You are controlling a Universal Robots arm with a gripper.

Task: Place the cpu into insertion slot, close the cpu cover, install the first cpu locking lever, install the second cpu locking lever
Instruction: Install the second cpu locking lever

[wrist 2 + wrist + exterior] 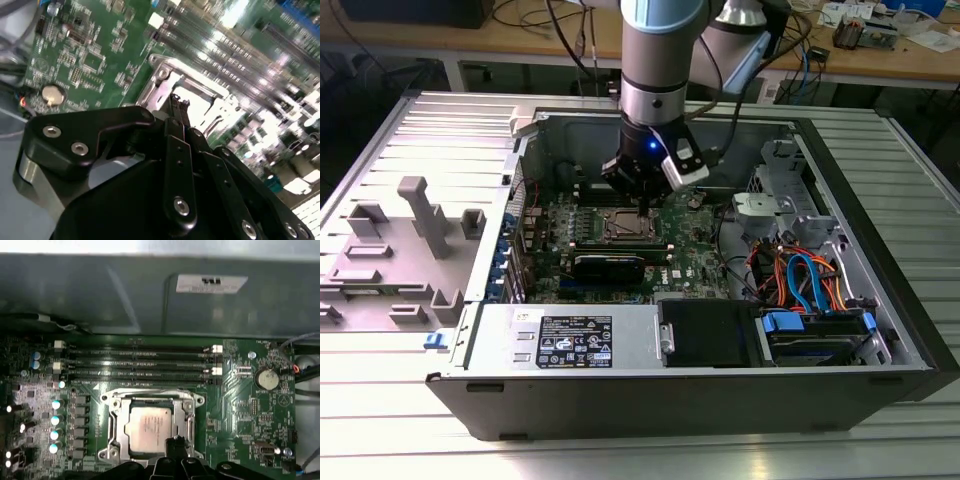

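CPU (148, 428) seated in insertion slot (114, 426), cpu cover (151, 399) down over it; levers unconfirmed; gripper (177, 102) at slot edge, fingers together, empty

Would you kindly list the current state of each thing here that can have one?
cpu: seated in the insertion slot, silver top showing.
cpu cover: lowered flat around the cpu.
gripper: fingers shut, tips at the cover's edge.
computer case: side open, lying flat.
memory slots: no sticks visible in them.
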